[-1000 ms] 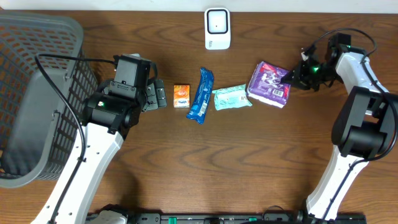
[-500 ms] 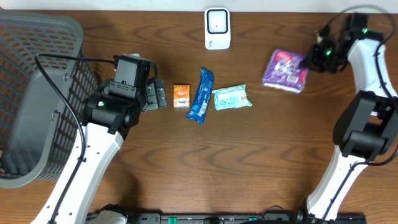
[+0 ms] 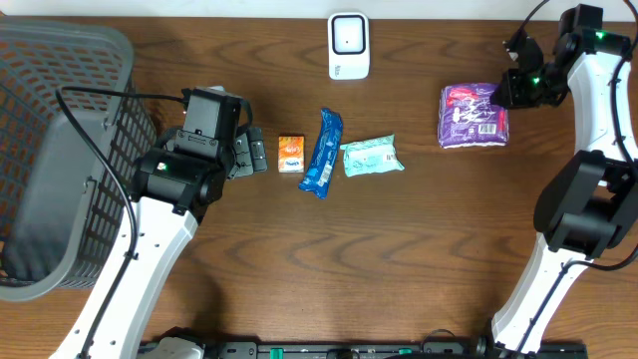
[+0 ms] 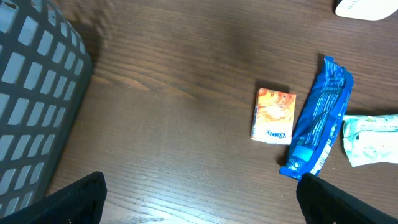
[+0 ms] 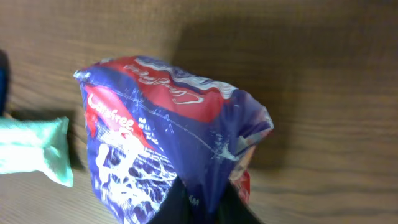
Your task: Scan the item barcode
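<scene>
Since a second ago, the purple Carefree pack (image 3: 473, 117) has gone from just beside the light green pack (image 3: 370, 157) a short way to the right. It is a little away from the other things now. The right claw (image 3: 508, 92) is pressed together on one edge of the pack and pinches the wrapper. The left claw (image 3: 256, 153) is spread wide and holds nothing, near the small orange box (image 3: 290, 154) and the blue wrapper (image 3: 323, 152). I think the job is at the carry step: the pack is picked up but not scanned yet. The white scanner (image 3: 349, 45) sits at the back of the counter, well apart from the pack. Next, the pack likely has to go over to it, turned so its barcode faces the scanner. I can see the barcode on the upward face of the pack.
</scene>
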Controlling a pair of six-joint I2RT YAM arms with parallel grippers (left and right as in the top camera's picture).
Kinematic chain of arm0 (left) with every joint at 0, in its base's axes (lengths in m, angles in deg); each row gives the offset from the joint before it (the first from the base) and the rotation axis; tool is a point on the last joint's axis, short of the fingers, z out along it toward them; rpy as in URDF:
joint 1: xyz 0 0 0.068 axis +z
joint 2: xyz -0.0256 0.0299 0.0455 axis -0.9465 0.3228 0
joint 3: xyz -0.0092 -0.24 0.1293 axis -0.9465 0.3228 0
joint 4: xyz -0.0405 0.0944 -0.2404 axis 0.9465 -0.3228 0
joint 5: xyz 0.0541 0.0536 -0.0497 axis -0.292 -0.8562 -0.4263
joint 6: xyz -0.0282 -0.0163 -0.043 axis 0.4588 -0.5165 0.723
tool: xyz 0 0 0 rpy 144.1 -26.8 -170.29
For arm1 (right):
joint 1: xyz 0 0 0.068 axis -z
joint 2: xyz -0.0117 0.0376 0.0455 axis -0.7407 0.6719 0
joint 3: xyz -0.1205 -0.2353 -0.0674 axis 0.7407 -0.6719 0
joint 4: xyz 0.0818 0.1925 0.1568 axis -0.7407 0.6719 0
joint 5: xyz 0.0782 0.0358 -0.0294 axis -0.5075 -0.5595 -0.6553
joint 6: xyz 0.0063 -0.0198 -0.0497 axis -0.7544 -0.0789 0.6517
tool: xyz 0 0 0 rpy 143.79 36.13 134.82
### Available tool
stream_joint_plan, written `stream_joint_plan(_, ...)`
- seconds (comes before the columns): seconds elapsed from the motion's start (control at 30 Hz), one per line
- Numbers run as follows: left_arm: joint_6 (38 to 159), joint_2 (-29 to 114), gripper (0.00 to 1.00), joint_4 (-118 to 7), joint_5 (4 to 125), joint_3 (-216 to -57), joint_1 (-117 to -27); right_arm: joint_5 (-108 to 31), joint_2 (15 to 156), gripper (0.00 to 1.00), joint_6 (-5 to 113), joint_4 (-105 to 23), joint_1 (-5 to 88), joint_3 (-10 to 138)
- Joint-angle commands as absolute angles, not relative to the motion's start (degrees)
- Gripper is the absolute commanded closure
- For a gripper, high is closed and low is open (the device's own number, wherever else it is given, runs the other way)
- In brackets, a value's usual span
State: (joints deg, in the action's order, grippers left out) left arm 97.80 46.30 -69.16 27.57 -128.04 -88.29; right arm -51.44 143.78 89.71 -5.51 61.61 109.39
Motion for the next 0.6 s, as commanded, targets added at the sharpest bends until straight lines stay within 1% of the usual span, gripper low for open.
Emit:
stream_joint_plan(0.0,96.66,46.43,0.02,-69.33,27.25,-128.30,-88.16,-48.99,144.96,0.70,90.50,-6.30,62.38,110.05)
stream_joint_plan(0.03,96.66,46.43,0.02,-69.33,27.25,-128.30,-88.16,-48.23,145.13,0.57,89.43,-6.54,62.38,110.05)
stream_joint_plan(0.07,96.66,46.43,0.02,-69.33,27.25,-128.30,-88.16,-46.72,145.20,0.37,87.50,-6.91,62.38,110.05)
stream_joint_plan(0.1,96.66,46.43,0.02,-69.33,27.25,-128.30,-88.16,-46.10,145.20,0.33,86.54,-7.09,62.38,110.07)
stream_joint_plan(0.23,96.66,46.43,0.02,-69.33,27.25,-128.30,-88.16,-46.80,144.65,0.30,81.97,-4.84,62.42,113.63)
stream_joint_plan(0.43,96.66,46.43,0.02,-69.33,27.25,-128.30,-88.16,-51.79,144.65,0.31,81.91,3.84,60.15,122.35)
stream_joint_plan(0.57,96.66,46.43,0.02,-69.33,27.25,-128.30,-88.16,-58.10,144.65,0.29,81.91,8.23,56.98,123.55)
